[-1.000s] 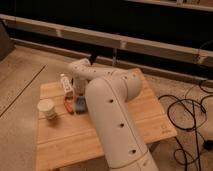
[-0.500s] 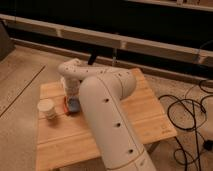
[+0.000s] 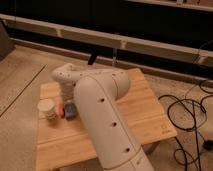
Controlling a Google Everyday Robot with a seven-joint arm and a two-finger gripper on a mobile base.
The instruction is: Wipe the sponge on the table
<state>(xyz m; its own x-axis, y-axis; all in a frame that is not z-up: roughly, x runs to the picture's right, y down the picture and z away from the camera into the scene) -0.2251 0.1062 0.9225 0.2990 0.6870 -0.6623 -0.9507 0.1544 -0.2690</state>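
The sponge (image 3: 70, 110) is a small blue block lying on the left part of the light wooden table (image 3: 145, 107), just right of a red-orange tool (image 3: 60, 110). My white arm rises from the bottom of the camera view and bends over at the table's left side. The gripper (image 3: 67, 97) points down from that bend, directly over the sponge and at or just above its far edge. The arm hides the middle of the table top.
A pale paper cup (image 3: 47, 108) stands left of the red-orange tool near the table's left edge. Black cables (image 3: 187, 117) loop on the floor to the right. A dark wall with a pale rail (image 3: 150, 45) runs behind the table.
The arm's bent end has swung left and slightly toward the front of the table, bringing the gripper and the sponge closer to the cup.
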